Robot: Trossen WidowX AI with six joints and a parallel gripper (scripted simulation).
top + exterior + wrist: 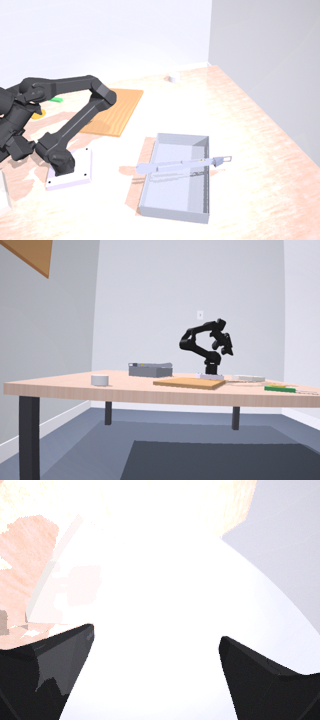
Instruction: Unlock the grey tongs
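Observation:
The grey tongs [170, 166] [155, 365] lie across the roasting tin [174, 214] [142, 371], resting on its long walls. Their two arms lie close together. In the top view, the broad rounded end overhangs the left wall and the dark end block with a wire loop overhangs the right wall. A small yellow mark is near the dark block. The wooden board [126, 111] [189, 382] lies flat with nothing on it, partly hidden by the arm in the top view. My gripper [158, 638] is open and empty, raised above the table, well away from the tongs.
A white cylinder [174, 78] [99, 380] stands near the table's edge. A green-handled tool [56, 99] [279, 389] and a yellow disc [38, 115] [277, 385] lie beyond the board. A low white block [3, 197] [248, 378] lies beside the arm's base [69, 180].

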